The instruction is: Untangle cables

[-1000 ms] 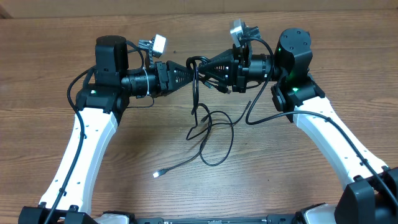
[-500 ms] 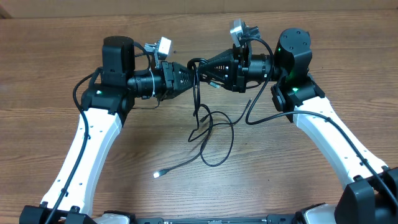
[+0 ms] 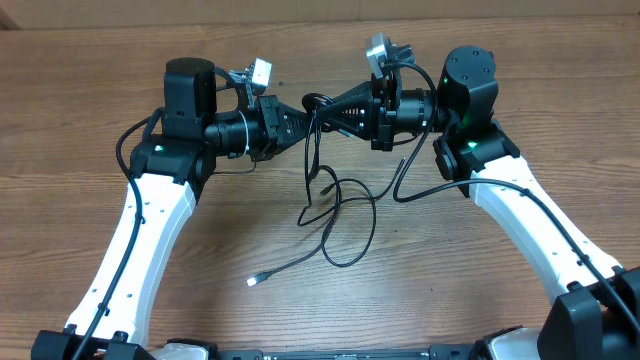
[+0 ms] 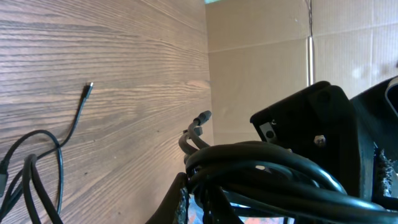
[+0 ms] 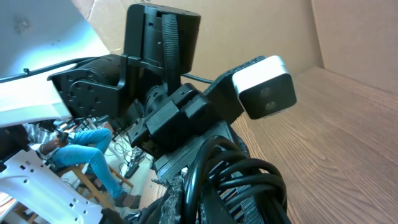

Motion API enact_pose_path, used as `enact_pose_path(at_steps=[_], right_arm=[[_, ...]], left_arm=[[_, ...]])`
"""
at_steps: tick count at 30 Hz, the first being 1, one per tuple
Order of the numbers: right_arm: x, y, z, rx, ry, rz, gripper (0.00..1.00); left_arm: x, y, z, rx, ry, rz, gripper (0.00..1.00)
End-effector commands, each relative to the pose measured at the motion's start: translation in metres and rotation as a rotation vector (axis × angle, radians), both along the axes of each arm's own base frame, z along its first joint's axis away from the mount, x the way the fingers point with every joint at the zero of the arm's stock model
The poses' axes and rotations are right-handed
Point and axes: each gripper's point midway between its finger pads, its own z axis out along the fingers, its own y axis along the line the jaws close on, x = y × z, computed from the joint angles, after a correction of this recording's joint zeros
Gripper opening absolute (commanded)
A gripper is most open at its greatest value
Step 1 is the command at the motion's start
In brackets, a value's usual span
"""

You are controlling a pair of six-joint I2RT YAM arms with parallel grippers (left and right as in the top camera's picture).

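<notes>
Cables point(image 5: 249, 177), tangled; left gripper point(image 3: 303, 117), right gripper point(image 3: 326, 108)

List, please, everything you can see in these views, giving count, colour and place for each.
cables: several, exact count unclear, black, bunched between the two grippers above the table, loops trailing onto it
plug tip: one, light, lying on the table at the end of a loose strand
table: one, brown wood grain, under everything
cardboard wall: one, tan, beyond the table's far edge
person: one, blue trousers, seated in the background of the right wrist view
wrist cameras: two, white-grey, one on each wrist
left gripper: one, black, shut on the cables
right gripper: one, black, shut on the cables
arms: two, white with black joints, one on each side
</notes>
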Motion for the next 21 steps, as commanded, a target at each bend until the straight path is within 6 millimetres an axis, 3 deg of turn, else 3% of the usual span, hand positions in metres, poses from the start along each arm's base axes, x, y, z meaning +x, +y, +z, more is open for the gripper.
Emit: enact_pose_path(at_steps=[1, 10, 14, 19, 21], right_arm=[[-0.001, 0.002, 0.005, 0.003, -0.015, -0.009, 0.04], [-0.001, 0.002, 0.003, -0.001, -0.003, -0.009, 0.04], [-0.001, 0.002, 0.003, -0.001, -0.002, -0.009, 0.24], [-0.001, 0.002, 0.002, -0.003, 0.001, -0.009, 0.19], [-0.001, 0.002, 0.002, -0.003, 0.001, -0.009, 0.26]], left_arm=[[0.009, 0.002, -0.001, 0.053, -0.041, 0.046, 0.04], [0.025, 0.014, -0.011, 0.133, -0.057, 0.151, 0.04], [0.026, 0.016, -0.012, 0.143, -0.062, 0.159, 0.04], [0.030, 0.024, -0.022, 0.197, -0.044, 0.206, 0.04], [0.030, 0.026, -0.025, 0.219, -0.053, 0.206, 0.04]])
